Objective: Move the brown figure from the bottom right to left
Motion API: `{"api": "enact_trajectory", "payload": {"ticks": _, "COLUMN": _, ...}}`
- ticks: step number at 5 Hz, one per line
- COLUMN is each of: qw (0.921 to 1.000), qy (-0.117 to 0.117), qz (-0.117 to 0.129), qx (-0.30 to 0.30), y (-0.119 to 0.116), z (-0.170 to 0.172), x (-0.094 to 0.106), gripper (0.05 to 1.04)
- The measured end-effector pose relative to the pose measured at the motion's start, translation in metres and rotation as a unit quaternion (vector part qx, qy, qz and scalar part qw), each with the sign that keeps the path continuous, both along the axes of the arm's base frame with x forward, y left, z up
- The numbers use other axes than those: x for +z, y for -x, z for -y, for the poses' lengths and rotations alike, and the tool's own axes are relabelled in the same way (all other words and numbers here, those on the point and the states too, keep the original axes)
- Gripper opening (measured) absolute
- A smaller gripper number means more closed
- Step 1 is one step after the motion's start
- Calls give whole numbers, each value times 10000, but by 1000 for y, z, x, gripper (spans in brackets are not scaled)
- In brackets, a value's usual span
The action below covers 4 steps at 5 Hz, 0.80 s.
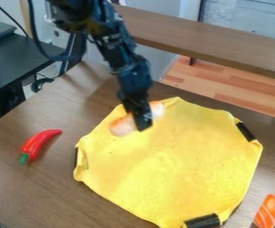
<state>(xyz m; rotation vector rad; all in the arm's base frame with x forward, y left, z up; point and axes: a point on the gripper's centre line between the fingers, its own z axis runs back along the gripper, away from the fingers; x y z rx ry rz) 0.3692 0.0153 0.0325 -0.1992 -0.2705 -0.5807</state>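
The brown figure (123, 126) is found clamped in the gripper (143, 126) at the yellow cloth's (169, 156) upper part. Black strips (203, 221) are noted along the cloth's edge, a red pepper (39, 142) at view left, and an orange-and-white piece (270, 211) at lower right.

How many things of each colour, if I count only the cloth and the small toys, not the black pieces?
Yellow: 1 (cloth)
Red: 1 (pepper)
Striped orange: 1 (slice, lower right)
Pale orange: 1 (long piece at the jaws)
Total: 4
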Motion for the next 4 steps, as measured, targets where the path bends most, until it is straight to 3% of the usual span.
{"api": "enact_trajectory", "payload": {"ticks": 2, "qw": 9976, "qy": -49, "qz": 20, "qx": 689, "y": -16, "z": -92, "x": -10, "gripper": 633}}
{"api": "enact_trajectory", "payload": {"ticks": 3, "qw": 9952, "qy": -136, "qz": -49, "qx": 966, "y": -23, "z": -132, "x": -26, "gripper": 633}}
{"api": "enact_trajectory", "payload": {"ticks": 4, "qw": 9934, "qy": -171, "qz": -151, "qx": 1127, "y": -31, "z": -152, "x": -34, "gripper": 633}}
